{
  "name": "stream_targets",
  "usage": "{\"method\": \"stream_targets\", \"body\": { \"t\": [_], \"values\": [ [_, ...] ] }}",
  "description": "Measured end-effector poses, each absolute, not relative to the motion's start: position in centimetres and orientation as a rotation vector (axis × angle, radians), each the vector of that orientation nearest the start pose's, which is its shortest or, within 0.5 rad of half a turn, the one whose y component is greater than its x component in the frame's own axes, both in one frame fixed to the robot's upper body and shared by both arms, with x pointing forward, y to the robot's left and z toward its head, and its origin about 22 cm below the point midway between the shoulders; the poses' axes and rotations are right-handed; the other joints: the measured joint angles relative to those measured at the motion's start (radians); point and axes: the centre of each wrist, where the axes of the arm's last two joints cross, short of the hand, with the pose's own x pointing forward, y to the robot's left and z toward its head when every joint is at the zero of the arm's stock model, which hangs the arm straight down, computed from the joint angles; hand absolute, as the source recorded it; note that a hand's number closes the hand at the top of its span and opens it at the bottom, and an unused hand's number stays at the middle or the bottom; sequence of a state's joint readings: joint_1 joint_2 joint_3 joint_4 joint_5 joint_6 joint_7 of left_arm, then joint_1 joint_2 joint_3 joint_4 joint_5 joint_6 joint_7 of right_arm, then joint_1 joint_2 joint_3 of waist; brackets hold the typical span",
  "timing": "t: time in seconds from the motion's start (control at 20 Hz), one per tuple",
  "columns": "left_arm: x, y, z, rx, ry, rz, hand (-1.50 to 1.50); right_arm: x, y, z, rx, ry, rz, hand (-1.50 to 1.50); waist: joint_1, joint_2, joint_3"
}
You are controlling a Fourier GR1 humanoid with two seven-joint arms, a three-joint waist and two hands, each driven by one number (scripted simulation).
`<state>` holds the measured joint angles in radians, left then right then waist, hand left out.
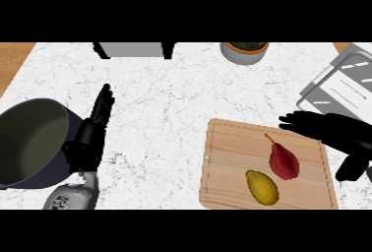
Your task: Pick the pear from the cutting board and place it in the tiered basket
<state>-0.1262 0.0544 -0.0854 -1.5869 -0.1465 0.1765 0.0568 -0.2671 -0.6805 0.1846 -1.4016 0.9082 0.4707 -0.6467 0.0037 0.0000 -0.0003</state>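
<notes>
On the counter, right of centre: a wooden cutting board (240, 162) is laid on the white marbled counter (174, 98).
Pear: a dark red pear (283, 161) is seen lying on the cutting board, its stem pointed toward the board's far edge; it is touched by no hand.
Second fruit: a yellow fruit (262, 187) is placed just beside the pear, nearer the board's front edge.
Right hand: the right hand (330, 130) is held over the board's far right corner, fingers extended toward the left and relaxed, thumb hanging down at the board's right edge; nothing is held in it.
Left hand: the left hand (94, 133) is shown at the left, fingers straight and pointed away, held together, next to the pot; nothing is gripped.
Pot: a dark grey pot (33, 142) is set at the left edge of the counter.
Tiered basket: a grey wire tiered basket (341, 81) is seen at the upper right, well apart from the pear.
Far edge: a potted plant (245, 51) and a grey appliance (134, 49) are partly cut off.
</notes>
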Motion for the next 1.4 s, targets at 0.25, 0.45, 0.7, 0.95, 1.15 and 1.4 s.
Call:
{"method": "stream_targets", "body": {
  "t": [0.25,0.45,0.7,0.95,1.15,1.4],
  "values": [
    [27.1,20.4,3.3,0.198,-1.667,-0.107,0.0,30.3,-32.1,7.9,-0.315,-1.323,1.868,-1.5,-0.001,0.0,0.0],
    [26.8,20.6,3.2,0.198,-1.668,-0.106,0.0,30.8,-31.1,7.5,-0.312,-1.307,1.878,-1.5,0.0,0.0,0.0],
    [27.0,20.4,3.0,0.195,-1.661,-0.106,0.0,30.0,-30.9,6.1,-0.297,-1.299,1.871,-1.5,-0.002,0.0,0.0],
    [27.7,20.3,3.5,0.196,-1.661,-0.107,0.0,30.3,-30.3,5.1,-0.289,-1.293,1.872,-1.5,-0.002,0.0,0.0],
    [27.7,20.1,3.6,0.19,-1.657,-0.106,0.0,30.5,-30.2,4.7,-0.282,-1.293,1.861,-1.5,-0.002,0.0,0.0],
    [27.6,20.4,3.4,0.188,-1.659,-0.11,0.0,29.7,-30.3,3.4,-0.261,-1.294,1.841,-1.5,-0.003,0.0,0.0]
  ]
}}
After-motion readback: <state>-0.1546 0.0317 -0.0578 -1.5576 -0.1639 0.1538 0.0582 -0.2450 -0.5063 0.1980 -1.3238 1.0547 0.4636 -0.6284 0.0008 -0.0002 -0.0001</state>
